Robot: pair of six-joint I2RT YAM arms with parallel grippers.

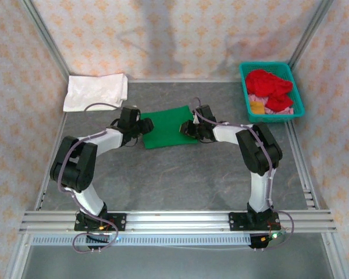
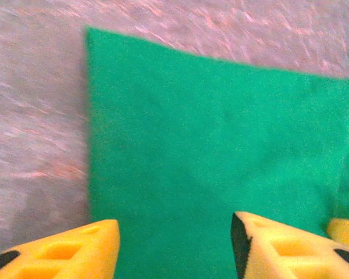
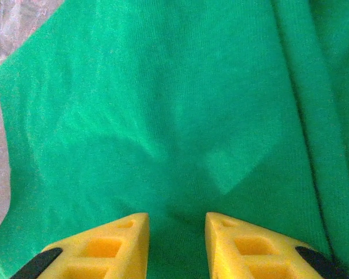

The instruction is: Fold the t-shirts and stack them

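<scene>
Beyond the green t-shirt [image 1: 168, 125], overhead, lie a white t-shirt [image 1: 96, 92] and teal basket [image 1: 277, 118].

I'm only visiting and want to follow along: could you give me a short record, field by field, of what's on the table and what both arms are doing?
Green t-shirt: folded flat, mid-table
White t-shirt: folded, far left corner
Teal basket: far right, red t-shirt piled on other cloth
Left end effector: open, over the green shirt's left edge
Right end effector: jaws closer together, at its right edge; grip unclear
</scene>
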